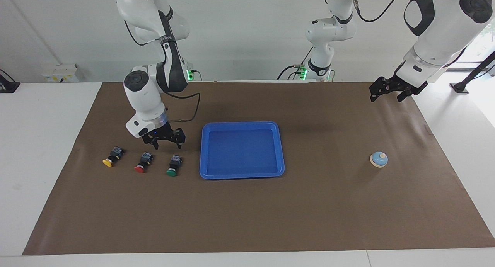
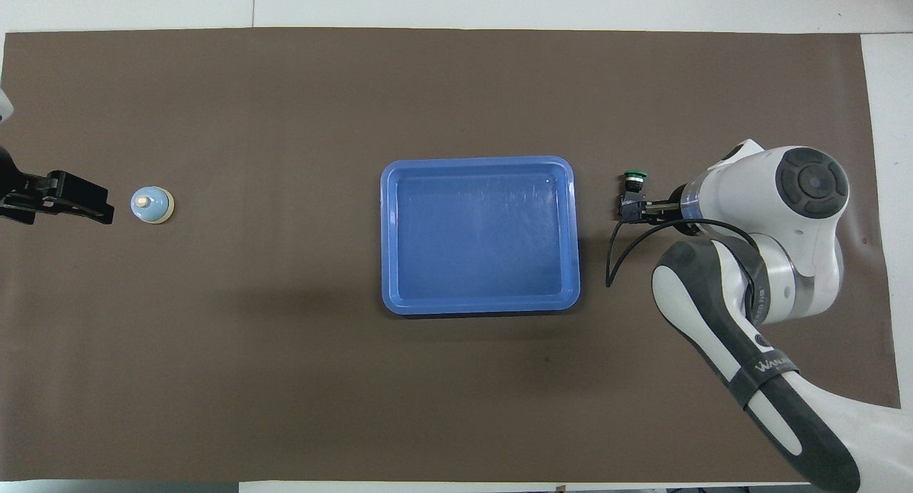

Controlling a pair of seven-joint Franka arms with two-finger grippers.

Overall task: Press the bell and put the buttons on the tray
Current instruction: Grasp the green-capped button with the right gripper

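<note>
Beside one tray (image 1: 241,124), three buttons (image 1: 144,162), one bell (image 1: 378,159)

We see the right end effector (image 1: 168,145), fingers apart, low over the surface (image 1: 247,220) just above the green button (image 1: 173,166) & red button (image 1: 142,163); yellow button (image 1: 110,158) beside them. Tray (image 1: 241,175) mid-surface. Left end effector (image 1: 386,96), open, up over the table's left end; bell (image 1: 378,159) well apart from it.

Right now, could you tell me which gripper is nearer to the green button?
The right gripper: it hangs open just above the green button. The left gripper waits open at the other end of the table, up off to the side of the bell.
</note>
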